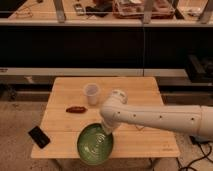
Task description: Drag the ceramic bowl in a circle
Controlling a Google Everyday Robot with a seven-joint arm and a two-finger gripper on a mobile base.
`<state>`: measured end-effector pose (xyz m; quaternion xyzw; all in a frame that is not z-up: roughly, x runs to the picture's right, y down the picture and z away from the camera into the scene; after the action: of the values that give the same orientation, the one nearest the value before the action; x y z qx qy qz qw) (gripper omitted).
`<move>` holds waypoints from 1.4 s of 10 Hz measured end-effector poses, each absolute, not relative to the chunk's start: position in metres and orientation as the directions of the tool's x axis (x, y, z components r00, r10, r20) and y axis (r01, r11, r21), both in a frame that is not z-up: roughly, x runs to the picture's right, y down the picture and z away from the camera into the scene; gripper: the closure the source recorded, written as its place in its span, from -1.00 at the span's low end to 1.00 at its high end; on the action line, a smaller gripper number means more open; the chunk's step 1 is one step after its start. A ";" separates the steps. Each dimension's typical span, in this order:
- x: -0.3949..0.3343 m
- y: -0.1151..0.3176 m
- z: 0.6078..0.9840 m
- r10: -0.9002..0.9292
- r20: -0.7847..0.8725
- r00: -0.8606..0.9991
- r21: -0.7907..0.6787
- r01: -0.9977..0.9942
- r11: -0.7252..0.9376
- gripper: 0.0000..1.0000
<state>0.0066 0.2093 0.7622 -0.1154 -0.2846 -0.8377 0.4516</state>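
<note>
The ceramic bowl (94, 145) is wide, round, glossy green with pale rings inside. It sits at the front edge of the wooden table (135, 90), slightly overhanging it. My white arm reaches in from the right, bends at the elbow near the table's middle and comes down to the bowl's far right rim. The gripper (107, 131) is at that rim, mostly hidden under the wrist. A small translucent whitish cup (91, 94) stands upright behind the bowl, just left of my elbow.
A small dark red-brown object (75, 109) lies left of the cup. A black flat object (38, 136) lies at the table's front left corner. A dark shelf unit and cluttered counter stand behind the table. Cables lie on the floor at right.
</note>
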 end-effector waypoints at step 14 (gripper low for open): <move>-0.015 0.157 0.864 -0.683 0.589 -0.432 0.336 0.899 -0.280 0.66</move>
<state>-0.0154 0.1575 0.8637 -0.1675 -0.3230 -0.7821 0.5058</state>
